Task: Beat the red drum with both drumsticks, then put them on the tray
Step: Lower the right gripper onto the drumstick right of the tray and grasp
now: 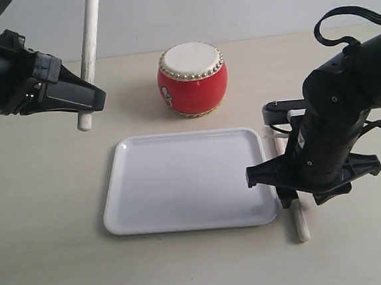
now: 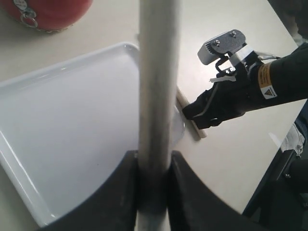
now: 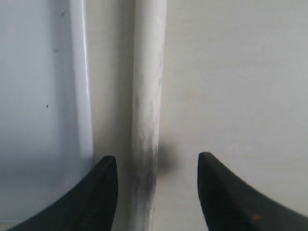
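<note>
red drum (image 1: 193,89), barrel-shaped, cream skin, gold studs round rim

drum (image 1: 192,79) behind tray (image 1: 181,183), drumstick (image 1: 299,225) right of tray

The tray (image 1: 183,213) looked like smooth white plastic with a glossy sheen along its rim. The red drum (image 1: 196,92) had a shiny lacquered body, a matt cream skin on top and a ring of bright gold-coloured studs (metal or paint could not be told). The raised drumstick (image 1: 90,38) and the lying drumstick (image 3: 147,96) were pale wood under a worn, chalky whitish finish, the lying one streaked grey and rough-looking up close, while the left gripper (image 2: 154,166) and right gripper (image 3: 156,168) showed smooth, dull black plastic above the matt beige table (image 1: 47,262).
</note>
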Controlling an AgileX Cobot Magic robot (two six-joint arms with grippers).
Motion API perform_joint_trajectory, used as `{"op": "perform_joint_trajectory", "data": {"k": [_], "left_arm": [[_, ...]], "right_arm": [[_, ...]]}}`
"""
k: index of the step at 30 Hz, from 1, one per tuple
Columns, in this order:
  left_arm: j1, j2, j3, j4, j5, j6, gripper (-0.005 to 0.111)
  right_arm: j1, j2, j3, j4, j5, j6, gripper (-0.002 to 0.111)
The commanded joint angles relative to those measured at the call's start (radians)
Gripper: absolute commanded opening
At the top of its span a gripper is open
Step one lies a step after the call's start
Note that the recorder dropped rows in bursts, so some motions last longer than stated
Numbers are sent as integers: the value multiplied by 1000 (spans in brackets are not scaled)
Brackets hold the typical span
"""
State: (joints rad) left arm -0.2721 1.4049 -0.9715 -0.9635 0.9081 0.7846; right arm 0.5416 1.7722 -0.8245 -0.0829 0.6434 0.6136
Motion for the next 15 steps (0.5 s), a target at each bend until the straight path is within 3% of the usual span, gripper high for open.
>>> {"op": "perform_joint_trajectory", "data": {"k": [1,6,12,15], "left_arm": [[2,-9,3,-15,-6,-5,0],[2,-9,3,-15,-6,-5,0],[2,-9,3,-13,-6,-5,0],[2,-9,3,4,-15,-5,0]], "right_arm": [[-5,25,-9,-44,23,17,49],[-5,42,-9,-30,23,17,48],[-5,42,-9,-88,90,11,19],[-5,32,-9,-137,101,19,0]]}}
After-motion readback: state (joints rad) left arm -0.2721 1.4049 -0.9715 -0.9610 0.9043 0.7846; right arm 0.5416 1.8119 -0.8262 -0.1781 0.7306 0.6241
